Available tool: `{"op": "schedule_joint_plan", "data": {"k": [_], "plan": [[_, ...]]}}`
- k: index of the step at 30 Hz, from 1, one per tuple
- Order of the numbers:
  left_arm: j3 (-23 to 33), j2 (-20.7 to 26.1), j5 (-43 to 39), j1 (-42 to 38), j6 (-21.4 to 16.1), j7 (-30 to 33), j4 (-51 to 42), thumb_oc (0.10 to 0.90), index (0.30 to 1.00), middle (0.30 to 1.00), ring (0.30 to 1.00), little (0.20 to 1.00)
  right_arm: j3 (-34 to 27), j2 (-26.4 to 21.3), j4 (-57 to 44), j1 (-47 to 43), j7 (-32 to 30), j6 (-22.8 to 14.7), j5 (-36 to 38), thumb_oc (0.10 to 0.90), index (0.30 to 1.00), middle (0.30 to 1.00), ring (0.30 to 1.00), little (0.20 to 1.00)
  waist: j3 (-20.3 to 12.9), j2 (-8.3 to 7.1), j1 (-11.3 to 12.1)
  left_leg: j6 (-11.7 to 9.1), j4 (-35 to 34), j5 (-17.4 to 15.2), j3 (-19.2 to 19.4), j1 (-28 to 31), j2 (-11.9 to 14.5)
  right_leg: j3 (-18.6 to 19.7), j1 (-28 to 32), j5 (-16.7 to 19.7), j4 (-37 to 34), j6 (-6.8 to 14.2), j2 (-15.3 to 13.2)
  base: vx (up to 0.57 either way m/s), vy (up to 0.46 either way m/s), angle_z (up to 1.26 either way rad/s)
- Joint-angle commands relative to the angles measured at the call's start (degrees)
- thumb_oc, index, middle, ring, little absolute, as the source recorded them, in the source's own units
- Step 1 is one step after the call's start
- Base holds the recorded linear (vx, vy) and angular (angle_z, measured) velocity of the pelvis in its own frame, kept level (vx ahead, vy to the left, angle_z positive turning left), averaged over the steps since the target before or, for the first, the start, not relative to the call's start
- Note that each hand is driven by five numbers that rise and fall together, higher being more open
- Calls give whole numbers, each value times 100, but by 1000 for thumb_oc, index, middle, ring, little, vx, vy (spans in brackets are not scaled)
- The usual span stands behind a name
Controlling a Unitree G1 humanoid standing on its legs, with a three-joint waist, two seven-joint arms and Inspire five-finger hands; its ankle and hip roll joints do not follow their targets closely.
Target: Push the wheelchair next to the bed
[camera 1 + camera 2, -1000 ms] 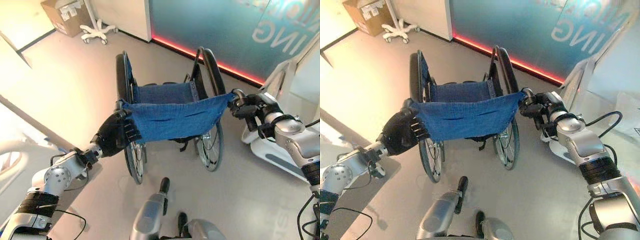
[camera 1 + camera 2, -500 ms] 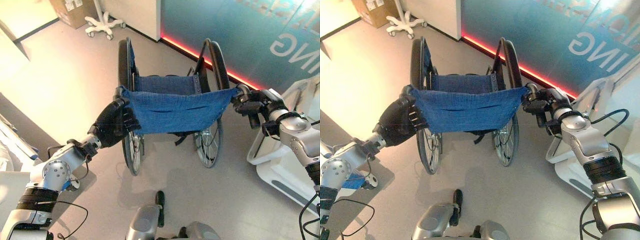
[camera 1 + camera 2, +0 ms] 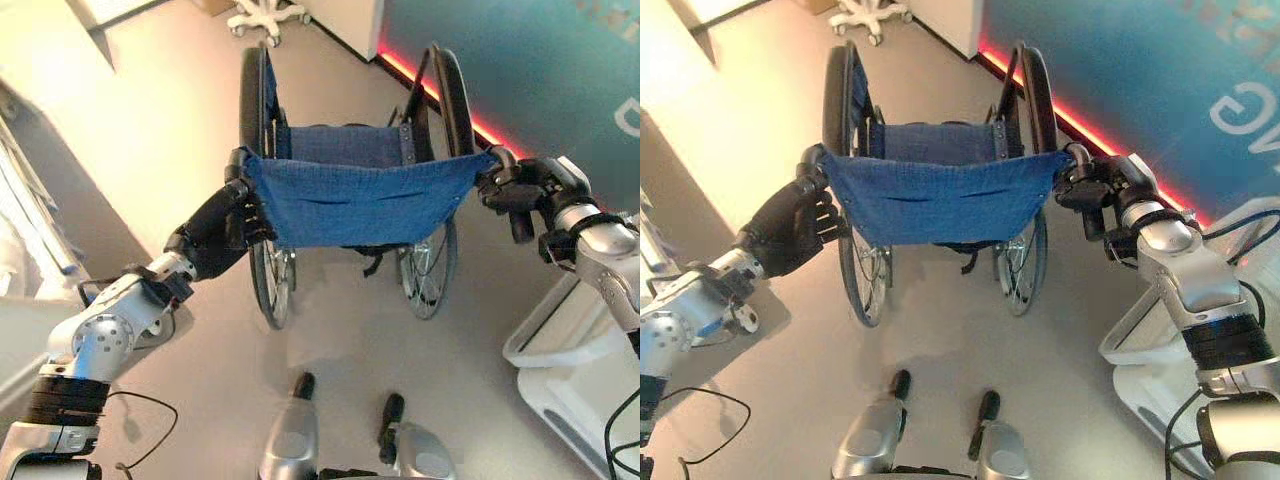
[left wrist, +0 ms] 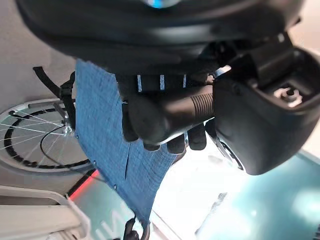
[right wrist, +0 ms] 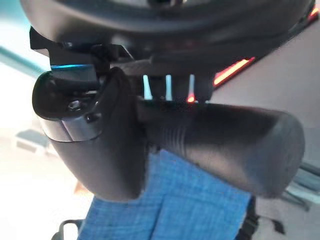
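Wheelchair [image 3: 350, 200], blue-backed and black-wheeled, has handles clenched by left hand [image 3: 222, 232] and right hand [image 3: 520, 187].

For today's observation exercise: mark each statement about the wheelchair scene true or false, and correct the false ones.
1. Both hands grip the wheelchair's push handles. True: the left hand and right hand are each curled round a handle of the wheelchair.
2. The backrest cloth is red. False: the backrest cloth is blue.
3. Someone is sitting in the wheelchair. False: the seat is empty.
4. A red glowing strip runs along the base of the wall ahead. True.
5. The wheelchair lies on its side. False: it stands upright on its wheels.
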Motion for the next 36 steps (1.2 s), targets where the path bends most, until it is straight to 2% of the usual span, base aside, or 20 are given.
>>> {"op": "schedule_joint_plan", "data": {"k": [1, 6, 7, 9, 10, 12, 15, 18, 20, 22, 23, 24, 25, 27, 30, 32, 33, 34, 35, 36], "plan": [[869, 540, -605, -279, -1030, -315, -437, 400, 300, 300, 300, 300, 467, -79, -752, -502, 376, -862, 38, 400, 300, 300, 300, 300, -1548, -303, 101, 60, 414, -458, 114, 85, -65, 376, -284, 351, 8, 497, -503, 282, -426, 60], [1120, 469, -586, -9, -958, -458, -459, 400, 300, 300, 300, 300, 688, -210, -679, -722, 447, -863, 161, 400, 300, 300, 300, 300, -1551, -421, 96, -1, 751, -306, 172, 126, 351, 253, -284, 91, 196, 151, -143, 217, -356, 33], [1171, 398, -524, 100, -963, -584, -437, 400, 300, 300, 300, 300, 778, -173, -627, -788, 444, -871, 121, 400, 300, 300, 300, 300, -1533, -445, 91, -4, 1072, -30, 362, 80, 471, 195, -245, 41, 190, -25, 41, 165, -301, 12], [1209, 336, -475, 198, -981, -651, -454, 400, 300, 300, 300, 300, 826, -138, -595, -798, 449, -901, 61, 400, 300, 300, 300, 300, -1510, -433, 74, -25, 1418, 128, 455, -30, 547, 145, -197, 36, 159, -139, 160, 171, -333, 10], [1218, 270, -449, 301, -996, -699, -499, 400, 300, 300, 300, 300, 842, -111, -592, -764, 471, -919, -39, 400, 300, 300, 300, 300, -1443, -462, 82, 22, 2061, 152, 720, -218, 546, -29, -115, 29, 132, -292, 250, 213, -396, 4], [1198, 180, -366, 308, -1008, -728, -500, 400, 300, 300, 300, 300, 841, -87, -582, -750, 487, -920, -89, 400, 300, 300, 300, 300, -1405, -449, 62, 37, 2390, 125, 874, -329, 569, -160, -71, 14, 153, -364, 309, 177, -251, 4], [1129, 69, -322, 171, -1090, -747, -340, 400, 300, 300, 300, 300, 972, 87, -464, -926, 526, -885, -271, 400, 300, 300, 300, 300, -1387, -308, 190, 106, 1907, -40, 859, -372, -95, -416, 60, -88, 221, -354, 403, 194, -65, 41], [979, 30, -343, -18, -1128, -726, -237, 400, 300, 300, 300, 300, 1090, 173, -351, -1117, 457, -798, -350, 400, 300, 300, 300, 300, -1363, -198, 221, 41, 1204, 215, 1210, -371, -209, -666, 310, -211, 175, -390, 495, 192, -7, 7], [760, -69, -303, -214, -1269, -799, -3, 400, 300, 300, 300, 300, 1170, 286, -155, -1228, 422, -818, -454, 400, 300, 300, 300, 300, -1365, -30, 291, -11, 334, 667, 1502, -632, -364, -816, 585, -383, 111, -464, 692, 378, 11, 21], [664, -116, -268, -291, -1305, -811, 61, 400, 300, 300, 300, 300, 1184, 320, -79, -1240, 424, -818, -485, 400, 300, 300, 300, 300, -1381, 6, 308, -92, -62, 854, 1629, -718, -368, -809, 797, -574, 110, -493, 798, 413, -13, 19], [568, -146, -230, -375, -1304, -845, 111, 400, 300, 300, 300, 300, 1160, 293, -33, -1196, 448, -818, -517, 400, 300, 300, 300, 300, -1402, 40, 294, -123, -393, 1136, 1989, -827, -331, -913, 984, -684, 101, -551, 918, 368, -6, 15], [530, -151, -225, -426, -1299, -843, 110, 400, 300, 300, 300, 300, 1130, 251, -26, -1151, 476, -838, -534, 400, 300, 300, 300, 300, -1417, 36, 290, -105, -444, 1203, 2133, -871, -338, -953, 1058, -753, 119, -578, 956, 360, 1, 10], [508, -150, -226, -450, -1300, -834, 109, 400, 300, 300, 300, 300, 1110, 235, -28, -1126, 491, -849, -542, 400, 300, 300, 300, 300, -1418, 12, 293, -105, -431, 1173, 2147, -873, -366, -957, 1084, -812, 147, -578, 940, 290, 29, 2], [519, -44, -374, -644, -1219, -652, 69, 400, 300, 300, 300, 300, 1059, 207, 44, -1098, 619, -952, -501, 400, 300, 300, 300, 300, -1526, -80, 334, 162, -230, 666, 2150, -891, -531, -949, 1081, -1094, 506, -571, 887, 373, 64, -14], [585, 8, -404, -796, -969, -584, 158, 400, 300, 300, 300, 300, 976, 150, 164, -1063, 787, -1033, -518, 400, 300, 300, 300, 300, -1611, -195, 388, 398, 170, 259, 2190, -889, -667, -1003, 1101, -1169, 999, -466, 803, 431, 82, -1], [572, 110, -368, -835, -881, -599, 244, 400, 300, 300, 300, 300, 980, 84, 204, -1078, 805, -1102, -461, 400, 300, 300, 300, 300, -1664, -283, 428, 581, 127, 113, 2141, -768, -860, -1023, 1061, -865, 1527, -242, 730, 397, 115, 26], [570, 220, -369, -876, -871, -693, 362, 400, 300, 300, 300, 300, 1014, 13, 221, -1142, 751, -1129, -325, 400, 300, 300, 300, 300, -1688, -392, 459, 727, 46, 57, 2024, -662, -1091, -906, 969, -334, 2053, 134, 685, 325, 104, 3], [572, 240, -378, -881, -864, -706, 379, 400, 300, 300, 300, 300, 1017, -2, 223, -1153, 748, -1142, -303, 400, 300, 300, 300, 300, -1691, -408, 465, 750, 27, 53, 2003, -646, -1125, -881, 955, -258, 2127, 189, 683, 348, 94, 11], [633, 391, -399, -896, -895, -798, 461, 400, 300, 300, 300, 300, 1060, -56, 226, -1225, 694, -1211, -170, 400, 300, 300, 300, 300, -1726, -452, 528, 877, -104, 202, 1885, -637, -1246, -733, 768, 458, 2686, 451, 811, 252, 37, 32], [691, 447, -421, -890, -892, -857, 491, 400, 300, 300, 300, 300, 1090, -64, 230, -1272, 659, -1218, -109, 400, 300, 300, 300, 300, -1727, -476, 551, 923, -155, 225, 1729, -588, -1350, -528, 610, 888, 3049, 654, 894, 270, 28, 41]]}}
